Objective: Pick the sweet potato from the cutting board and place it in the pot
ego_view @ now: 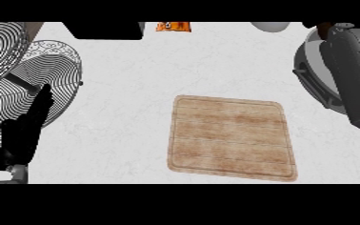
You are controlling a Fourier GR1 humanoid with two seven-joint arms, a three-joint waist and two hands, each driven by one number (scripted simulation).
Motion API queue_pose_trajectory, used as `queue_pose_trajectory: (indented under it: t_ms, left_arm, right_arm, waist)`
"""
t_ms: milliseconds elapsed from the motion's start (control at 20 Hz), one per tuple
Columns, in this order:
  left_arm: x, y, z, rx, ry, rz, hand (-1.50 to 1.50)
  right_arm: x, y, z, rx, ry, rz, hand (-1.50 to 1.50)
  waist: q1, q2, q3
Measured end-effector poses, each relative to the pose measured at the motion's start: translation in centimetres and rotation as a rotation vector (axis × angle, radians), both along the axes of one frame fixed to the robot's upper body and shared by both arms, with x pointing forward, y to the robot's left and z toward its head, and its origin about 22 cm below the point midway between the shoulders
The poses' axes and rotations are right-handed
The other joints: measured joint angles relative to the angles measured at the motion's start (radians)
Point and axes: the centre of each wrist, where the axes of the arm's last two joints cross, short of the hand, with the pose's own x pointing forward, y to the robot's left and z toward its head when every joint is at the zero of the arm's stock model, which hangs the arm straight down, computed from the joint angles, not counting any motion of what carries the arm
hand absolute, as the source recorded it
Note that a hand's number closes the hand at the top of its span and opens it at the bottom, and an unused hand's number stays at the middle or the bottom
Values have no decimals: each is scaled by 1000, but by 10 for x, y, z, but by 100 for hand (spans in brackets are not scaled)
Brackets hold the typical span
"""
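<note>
Head view, cutting board (pixel 232 139): lies bare in the near middle of the counter (pixel 141 76); no sweet potato is on it.
Head view, right arm (pixel 345 66): reaches over the pot (pixel 309 78) at the right edge; the hand itself I cannot see, so its state I cannot tell.
Sweet potato: partly visible; probably held above the pot, at the placing step.
Left hand (pixel 25 128): at the near left edge, fingers straight and up, resting beside the wire rack (pixel 38 66).
Open room: wide bare counter left of the board.
Far edge: an orange packet (pixel 174 26) and a dark object (pixel 105 29), close together.
</note>
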Motion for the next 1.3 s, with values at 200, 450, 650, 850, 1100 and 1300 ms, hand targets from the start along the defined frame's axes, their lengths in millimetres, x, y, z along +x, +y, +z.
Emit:
queue_pose_trajectory:
  t_ms: [200, 450, 650, 850, 1100, 1300]
  left_arm:
    - [0, -4, -8, -5, 5, -5, 0]
    - [7, -5, -2, -6, -7, -18, 0]
    - [10, -11, 1, 0, -14, -31, 0]
    - [12, -14, 6, -2, -20, -49, 0]
    - [15, -19, 9, -3, -30, -67, 0]
    - [15, -26, 6, -9, -32, -73, 0]
  right_arm:
    - [-2, -45, 7, 14, -29, -6, 150]
    - [-9, -93, 5, 3, -20, -31, 150]
    - [-16, -122, 7, 10, -16, -36, 150]
    - [-28, -151, 1, 9, 8, -51, 150]
    - [-43, -173, -17, -22, 77, -74, 150]
    - [-48, -179, -27, 62, 62, -77, -150]
  waist:
    - [5, 3, 0]
    - [17, 9, 1]
    - [30, 15, 2]
    - [46, 22, 3]
    - [65, 33, 5]
    - [72, 37, 7]
